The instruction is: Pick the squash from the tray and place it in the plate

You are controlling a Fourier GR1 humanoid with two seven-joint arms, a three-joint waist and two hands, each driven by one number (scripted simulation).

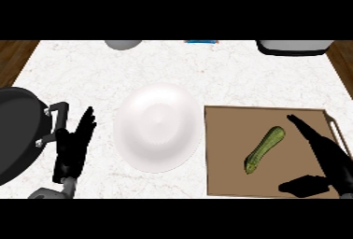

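The squash (264, 149), a slender green piece with a paler striped upper end and a darker lower tip, is seen lying slantwise in the brown tray (228, 177) at the lower right of the frame, so nothing of the task can be judged done: the grasp, the lift and the carry to the white plate (158, 127) at the centre of the desk (228, 70) are all left. The right hand (324, 158) is held released just right of the squash, fingers straight and thumb spread, not touching it. The left hand (72, 147) is rested open at the lower left, beside a black pan (17, 130).
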